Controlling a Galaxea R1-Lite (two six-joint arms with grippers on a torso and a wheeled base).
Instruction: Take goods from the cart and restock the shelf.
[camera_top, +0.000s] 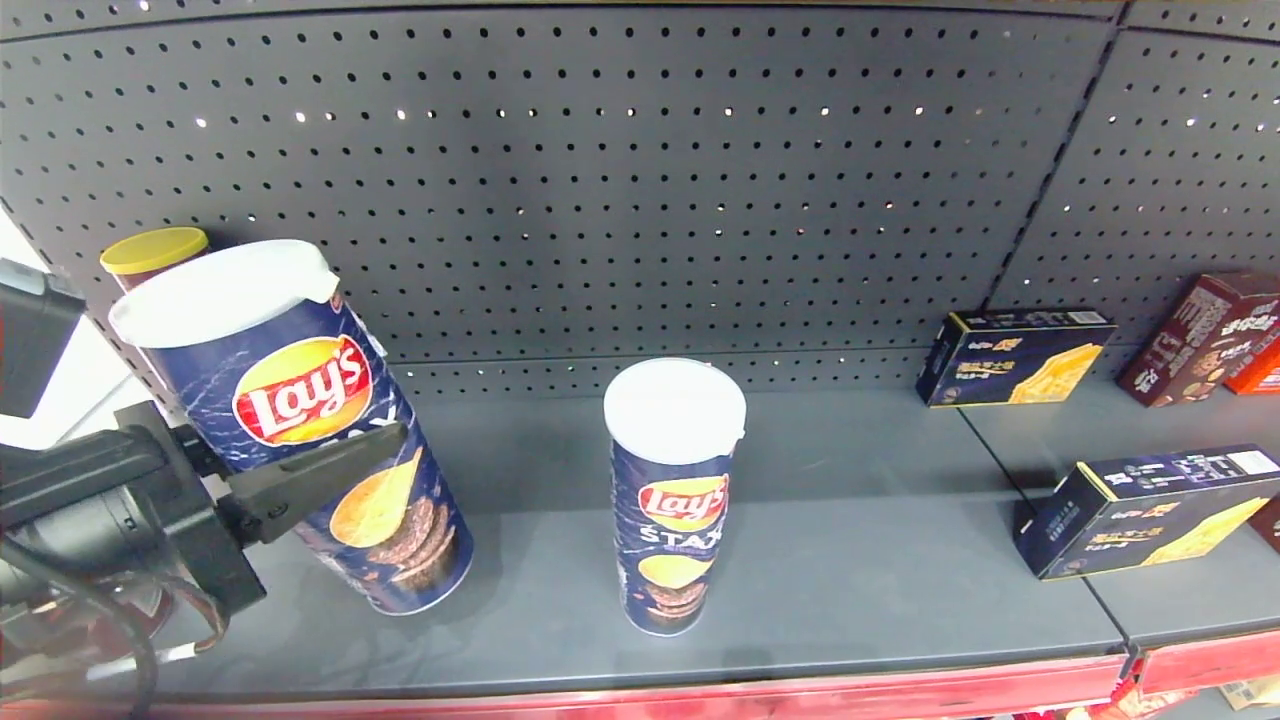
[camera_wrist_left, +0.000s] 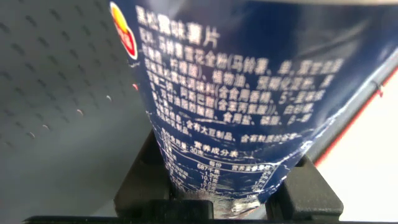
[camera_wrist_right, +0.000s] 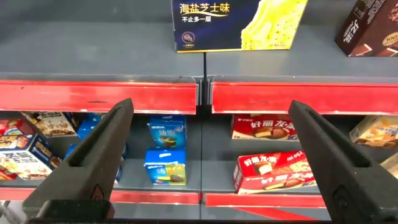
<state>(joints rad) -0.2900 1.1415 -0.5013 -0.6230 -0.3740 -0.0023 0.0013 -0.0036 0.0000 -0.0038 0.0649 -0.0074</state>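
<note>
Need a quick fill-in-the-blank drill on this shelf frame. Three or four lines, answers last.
1. The left gripper has its jaws shut on a chip can that is ____, not upright.
2. The second chip can stands upright on the shelf with a ____ lid.
3. The right gripper has its jaws ____, with nothing between them.
4. The rear can, behind the held one, has a ____ lid.
Missing words: tilted; white; open; yellow.

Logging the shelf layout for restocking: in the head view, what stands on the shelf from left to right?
First the tilted chips can → upright chips can → dark blue box by the back wall → brown box.
</note>
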